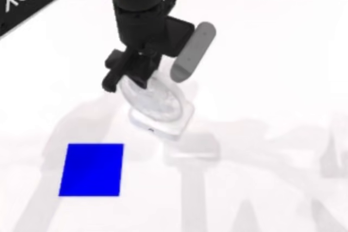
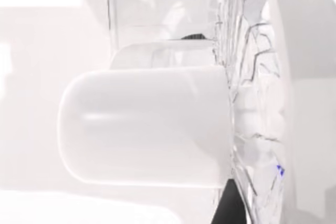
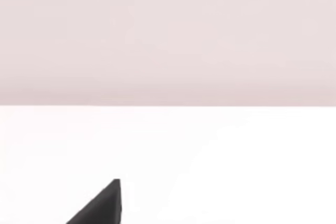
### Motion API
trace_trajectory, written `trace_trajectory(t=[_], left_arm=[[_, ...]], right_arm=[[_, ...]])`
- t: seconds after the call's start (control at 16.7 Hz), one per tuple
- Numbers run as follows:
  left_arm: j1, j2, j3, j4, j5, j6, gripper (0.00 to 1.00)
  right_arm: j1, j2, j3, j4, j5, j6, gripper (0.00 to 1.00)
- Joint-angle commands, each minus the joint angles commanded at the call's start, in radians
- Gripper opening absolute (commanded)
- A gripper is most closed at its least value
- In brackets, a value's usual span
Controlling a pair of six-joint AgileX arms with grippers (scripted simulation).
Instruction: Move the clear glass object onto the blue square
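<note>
**Glass piece up off the table, blue patch not reached yet**

Right up against the left wrist camera sits one rounded finger (image 2: 147, 127), pressed to the clear glass object (image 1: 159, 104). So the left gripper (image 1: 163, 74) looks clamped across it, jaws closed on the wall. I'd guess it's lifted. Hard, slick, breakable stuff: grip firm, no jerks. Nothing visible in the bowl. From the jaws, the blue square (image 1: 91, 169) is off toward the left and nearer the front edge, nothing on it. Right arm's parked out of shot.
</note>
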Motion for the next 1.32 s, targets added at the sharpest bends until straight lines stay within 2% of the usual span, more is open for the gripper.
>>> trace_trajectory(t=[0.42,0.96,1.32], left_arm=[[0.008,-0.037,-0.033,0.005,-0.002,-0.02,0.0],[0.15,-0.401,-0.539,0.107,0.0,-0.244,0.0],[0.183,-0.481,-0.63,0.128,0.003,-0.295,0.0]], right_arm=[[0.0,0.0,0.0,0.0,0.0,0.0,1.0],[0.0,0.0,0.0,0.0,0.0,0.0,1.0],[0.0,0.0,0.0,0.0,0.0,0.0,1.0]])
